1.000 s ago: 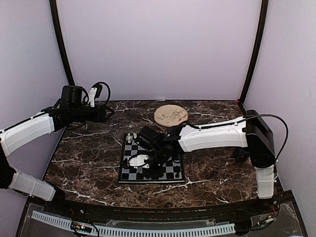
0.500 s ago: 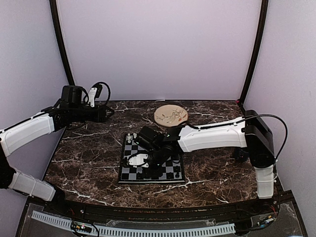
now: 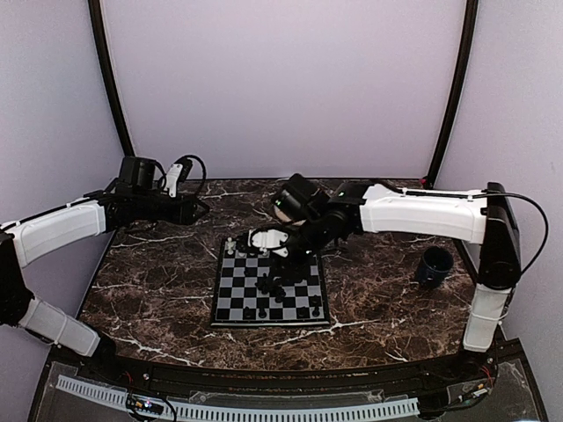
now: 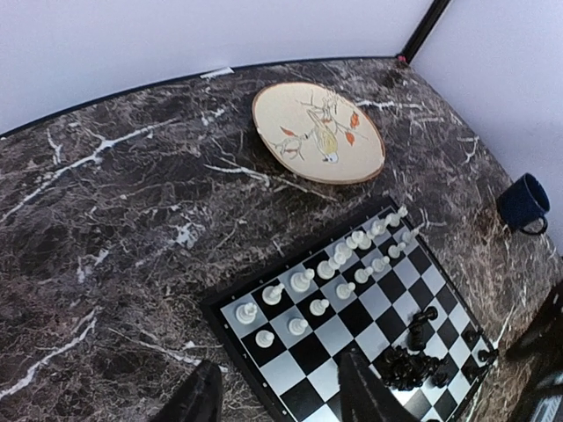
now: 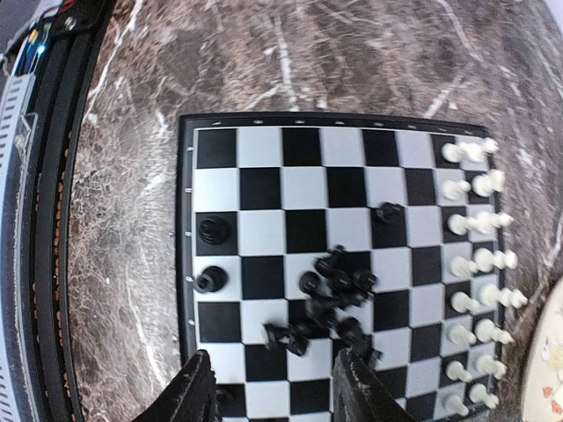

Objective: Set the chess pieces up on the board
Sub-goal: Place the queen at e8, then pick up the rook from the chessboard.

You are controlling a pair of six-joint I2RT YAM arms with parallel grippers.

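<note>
**Dark Marble Table Bears Three Things**

We see a dark brown marble table point(image 3: 158, 281) veined in white. On it lie the chequered board point(image 3: 230, 303) near the middle, a round beige plate point(image 4: 318, 132) close behind the board but apart from it, and a dark blue mug point(image 3: 433, 265) well off to the right.

- Board point(image 5: 303, 230): black and light grey checks, dark border.
- Chess pieces, light set point(image 4: 341, 255): white, faintly silvery.
- Chess pieces, dark set point(image 5: 330, 303): glossy black.
- Plate point(image 4: 317, 132): beige, with a painted sprig motif in orange-red, green and yellow.
- Mug point(image 4: 525, 202): dark blue.
- Desk point(image 4: 132, 229): dark brown marble pattern with white veins.
- Left arm point(image 3: 57, 230) and right arm point(image 3: 422, 214): white shells, black joints and cabling.
- Walls point(image 3: 281, 88): plain pale lilac.
- Corner posts point(image 3: 110, 79): black.
</note>
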